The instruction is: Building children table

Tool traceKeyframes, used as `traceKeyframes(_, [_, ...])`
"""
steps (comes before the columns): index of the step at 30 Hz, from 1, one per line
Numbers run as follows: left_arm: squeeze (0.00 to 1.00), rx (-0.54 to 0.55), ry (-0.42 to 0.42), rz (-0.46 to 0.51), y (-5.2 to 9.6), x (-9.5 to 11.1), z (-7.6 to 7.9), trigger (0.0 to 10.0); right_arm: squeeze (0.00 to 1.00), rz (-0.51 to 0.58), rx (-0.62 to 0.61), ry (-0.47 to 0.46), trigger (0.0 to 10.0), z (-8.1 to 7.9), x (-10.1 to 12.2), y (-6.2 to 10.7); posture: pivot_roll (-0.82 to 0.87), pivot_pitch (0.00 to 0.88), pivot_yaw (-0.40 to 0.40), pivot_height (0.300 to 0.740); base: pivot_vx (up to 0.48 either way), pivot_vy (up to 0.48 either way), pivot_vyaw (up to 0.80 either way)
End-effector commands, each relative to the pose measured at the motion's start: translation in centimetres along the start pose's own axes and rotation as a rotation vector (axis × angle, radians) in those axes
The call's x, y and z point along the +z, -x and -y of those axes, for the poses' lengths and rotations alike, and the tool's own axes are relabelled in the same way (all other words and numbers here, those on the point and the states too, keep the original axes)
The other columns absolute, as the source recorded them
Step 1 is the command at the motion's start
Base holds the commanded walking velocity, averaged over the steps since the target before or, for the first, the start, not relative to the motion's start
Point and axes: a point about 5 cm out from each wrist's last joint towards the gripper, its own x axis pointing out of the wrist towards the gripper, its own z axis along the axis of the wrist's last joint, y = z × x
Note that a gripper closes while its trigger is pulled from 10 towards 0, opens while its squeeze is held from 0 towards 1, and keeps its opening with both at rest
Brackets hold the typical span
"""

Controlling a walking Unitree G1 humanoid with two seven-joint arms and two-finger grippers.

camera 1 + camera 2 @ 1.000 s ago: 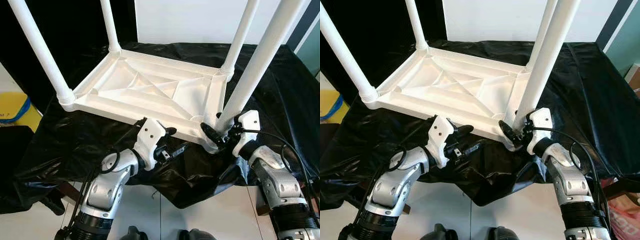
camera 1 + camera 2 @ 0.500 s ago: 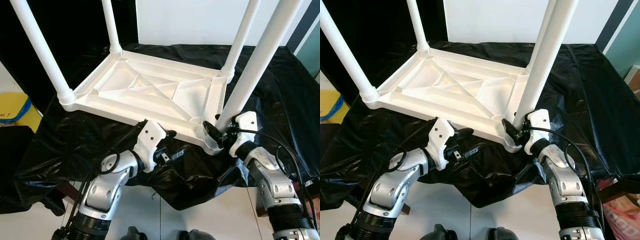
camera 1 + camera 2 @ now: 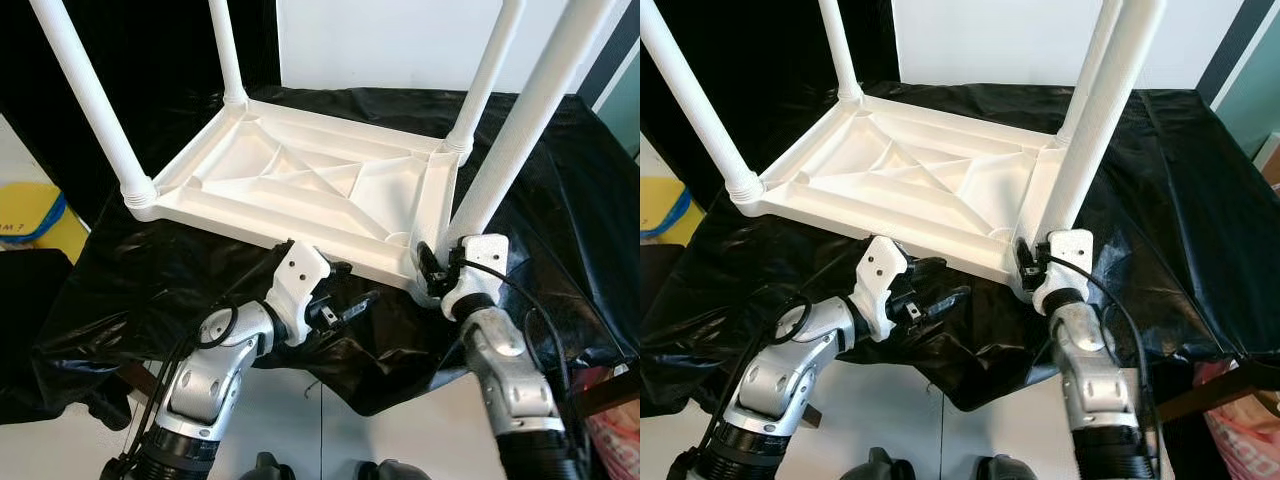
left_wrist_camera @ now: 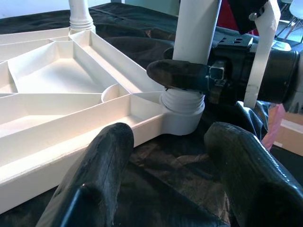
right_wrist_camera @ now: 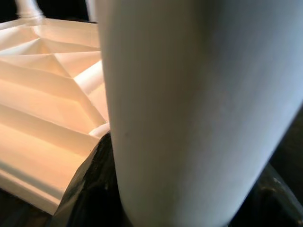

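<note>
Black-draped bench: right hand (image 3: 437, 268) (clenched on table leg (image 3: 520, 125)) has slid nearer its base.

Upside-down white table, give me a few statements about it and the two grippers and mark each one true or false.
1. The white table lies upside down on a black sheet. True.
2. The right gripper grips the near-right leg at its base. True.
3. The left gripper is clamped on a leg. False: it is open, by the table's near edge, holding nothing.
4. Only two legs are fitted. False: four legs stand up, one at each corner.
5. The sheet under the table is white. False: it is black.
</note>
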Motion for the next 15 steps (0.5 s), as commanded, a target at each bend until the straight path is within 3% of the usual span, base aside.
traceKeyframes(1, [0.00, 0.015, -0.003, -0.005, 0.0, 0.1, 0.3, 10.0, 0.00, -0.036, -0.053, 0.011, 10.0, 0.0, -0.8, 0.5, -0.07, 0.110, -0.037, 0.740, 0.000, 0.000, 0.00])
traceKeyframes(6, [0.00, 0.018, 0.000, -0.003, 0.0, 0.1, 0.3, 10.0, 0.00, -0.021, -0.064, -0.028, 10.0, -1.7, -0.4, 0.7, -0.07, 0.114, -0.033, 0.740, 0.000, 0.000, 0.00])
traceKeyframes(15, [0.00, 0.019, 0.003, 0.000, 0.0, 0.3, 0.2, 10.0, 0.00, 0.014, -0.062, -0.047, 10.0, -1.8, 0.3, 0.8, -0.07, 0.115, -0.033, 0.740, 0.000, 0.000, 0.00])
